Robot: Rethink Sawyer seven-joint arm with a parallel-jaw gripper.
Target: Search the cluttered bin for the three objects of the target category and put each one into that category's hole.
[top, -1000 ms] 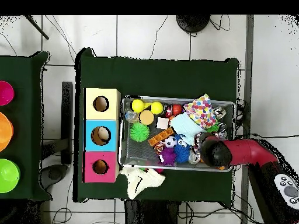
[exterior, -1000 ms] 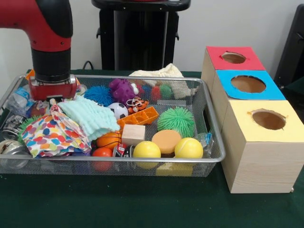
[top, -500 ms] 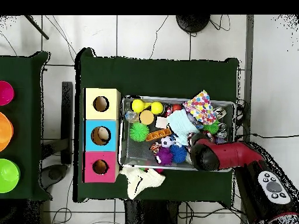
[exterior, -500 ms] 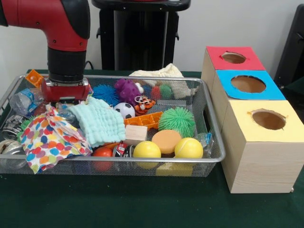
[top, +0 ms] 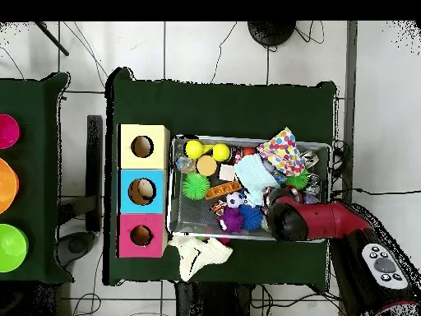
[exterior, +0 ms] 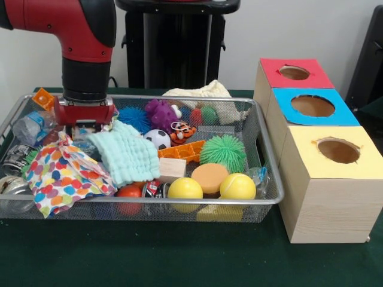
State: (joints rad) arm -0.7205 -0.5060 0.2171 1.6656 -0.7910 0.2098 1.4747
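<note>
- Since 1 s ago: arm shifted from the bin's end toward its middle; in the last half sec. almost no more travel, so prob. settling over a spot.
- Claw (exterior: 84, 127) now low at the back of the mesh bin (exterior: 179, 205), just behind the mint cloth (exterior: 124, 153) & beside the blue spiky ball (exterior: 133, 118); in overhead view, wrist (top: 282, 216) covers that corner.
- Claw state: cannot tell, tips hidden under the red wrist plate & behind the cloths; nothing seen hanging from it.
- Mint cloth & dotted cloth (exterior: 61, 173) pushed a bit sideways vs. 1 s ago; orange ball (exterior: 128, 192) now partly covered, soccer ball (exterior: 158, 139) more exposed.
- Target category not stated; candidates (judgement): balls, e.g. two yellow ones (exterior: 185, 188) (exterior: 237, 186) at the front rim, well apart from the claw.
- Boxes w/ holes, red (exterior: 294, 72), blue (exterior: 313, 106), yellow (exterior: 338, 150), beside the bin on the counter (exterior: 179, 257); in overhead view smth. pale visible inside the blue hole.
- Meaning: still search phase, no pick confirmed.
</note>
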